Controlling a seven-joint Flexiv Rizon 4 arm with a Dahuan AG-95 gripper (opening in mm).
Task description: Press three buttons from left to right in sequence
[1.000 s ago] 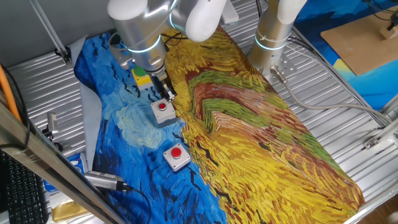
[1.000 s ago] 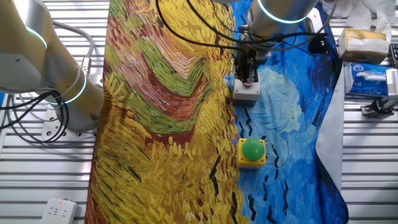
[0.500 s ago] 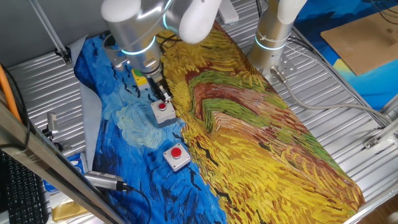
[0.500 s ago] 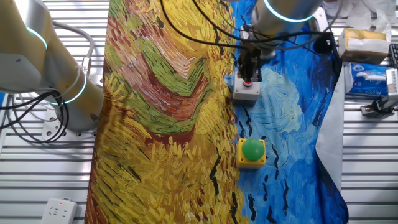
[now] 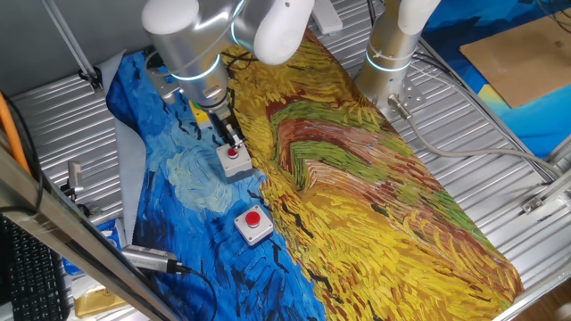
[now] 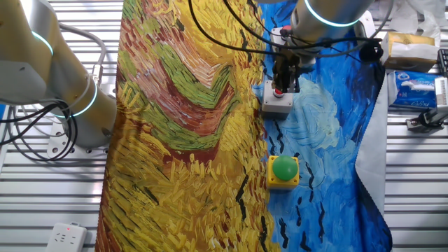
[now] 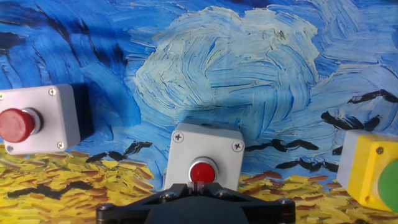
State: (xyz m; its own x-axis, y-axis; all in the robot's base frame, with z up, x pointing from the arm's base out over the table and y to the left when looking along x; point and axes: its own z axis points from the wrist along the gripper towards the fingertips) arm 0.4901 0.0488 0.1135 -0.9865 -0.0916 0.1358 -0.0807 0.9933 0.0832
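Note:
Three buttons lie in a row on the painted cloth. The middle button [image 7: 206, 155] has a red cap [image 7: 203, 171] on a light grey box and also shows in the fixed views [image 5: 235, 159] [image 6: 277, 103]. My gripper [image 7: 197, 185] is shut, its fingertips together at the edge of that red cap; whether they touch it I cannot tell. From the side the gripper [image 5: 234, 143] [image 6: 281, 89] stands upright over this box. The other red button [image 7: 18, 124] [image 5: 253, 221] lies apart from it. The green button on a yellow base [image 7: 372, 173] [image 6: 284, 171] is on the opposite side.
A second silver arm's base [image 5: 390, 53] [image 6: 66, 91] stands beside the cloth on the ribbed metal table [image 5: 500, 178]. Cables [image 6: 231, 35] trail across the cloth behind my arm. Boxes and packets [image 6: 409, 87] lie past the cloth's blue edge.
My gripper has shifted a little sideways over the middle red button's cap. The buttons have not moved.

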